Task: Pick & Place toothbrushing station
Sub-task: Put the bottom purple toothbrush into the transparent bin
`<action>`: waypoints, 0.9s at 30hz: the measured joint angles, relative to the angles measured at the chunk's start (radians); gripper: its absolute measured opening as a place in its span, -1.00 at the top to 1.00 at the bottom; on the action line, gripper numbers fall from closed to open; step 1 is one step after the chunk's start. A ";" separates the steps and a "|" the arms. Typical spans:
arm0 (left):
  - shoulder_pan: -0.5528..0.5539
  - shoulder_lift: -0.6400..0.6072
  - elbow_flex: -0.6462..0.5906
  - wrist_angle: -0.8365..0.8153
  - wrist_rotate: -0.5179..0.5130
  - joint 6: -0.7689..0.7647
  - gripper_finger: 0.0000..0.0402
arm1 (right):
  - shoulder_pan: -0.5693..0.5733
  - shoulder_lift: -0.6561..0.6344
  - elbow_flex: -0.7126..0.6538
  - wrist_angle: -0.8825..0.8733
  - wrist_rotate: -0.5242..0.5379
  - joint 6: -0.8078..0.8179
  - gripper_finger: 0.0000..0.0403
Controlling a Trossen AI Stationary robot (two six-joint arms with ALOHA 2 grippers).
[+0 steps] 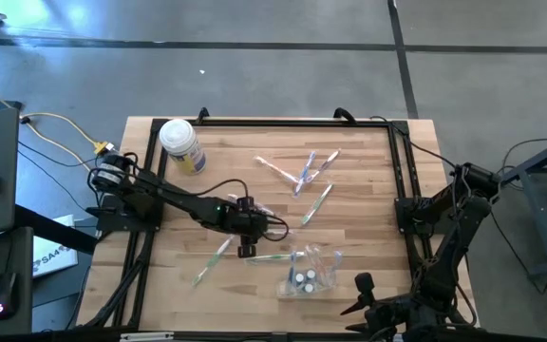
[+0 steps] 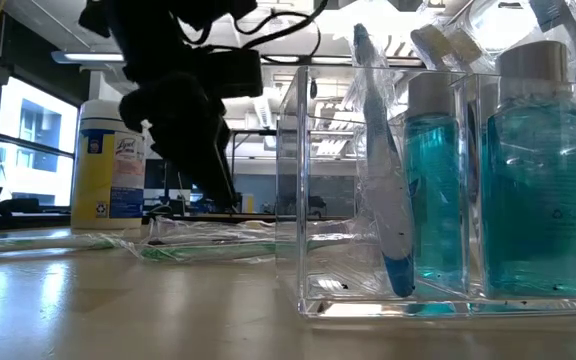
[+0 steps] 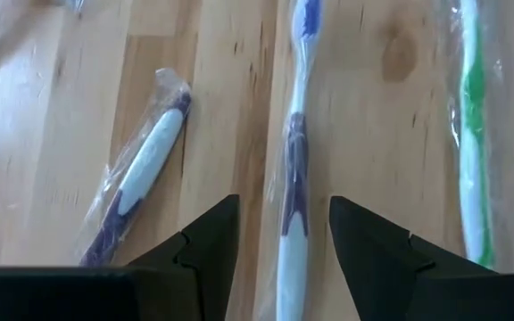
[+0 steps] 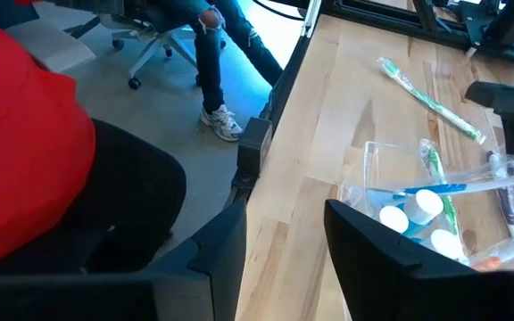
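The clear plastic holder [image 1: 308, 270] stands near the table's front middle. It holds teal bottles [image 2: 528, 170] and wrapped toothbrushes [image 2: 383, 180]. More wrapped toothbrushes lie flat on the wood [image 1: 304, 173]. My left gripper [image 3: 284, 241] is open and low over the table, just left of the holder [image 1: 247, 247]. Its fingers stand on either side of a purple-and-white toothbrush's handle [image 3: 291, 205] without touching it. My right gripper [image 4: 284, 241] is open and empty at the table's near right edge [image 1: 363, 285], with the holder [image 4: 435, 214] ahead of it.
A white-lidded jar with a yellow label [image 1: 180, 144] stands at the far left. A purple toothbrush [image 3: 141, 178] and a green one [image 3: 473, 134] lie on either side of my left gripper. Another green one [image 1: 211, 260] lies near the front left. People [image 4: 25, 152] are beside the table.
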 joint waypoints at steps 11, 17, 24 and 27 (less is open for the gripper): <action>0.001 0.115 -0.002 0.102 0.006 0.000 0.14 | -0.019 0.000 0.000 -0.003 -0.002 0.002 0.27; 0.001 0.175 0.002 0.098 0.033 -0.031 0.14 | -0.018 0.000 0.000 -0.007 -0.006 0.006 0.27; 0.000 0.194 0.002 0.061 0.084 -0.071 0.45 | -0.019 0.000 0.000 -0.008 -0.007 0.006 0.27; 0.000 0.191 0.001 0.062 0.089 -0.069 0.79 | -0.018 0.000 0.000 -0.009 -0.007 0.006 0.27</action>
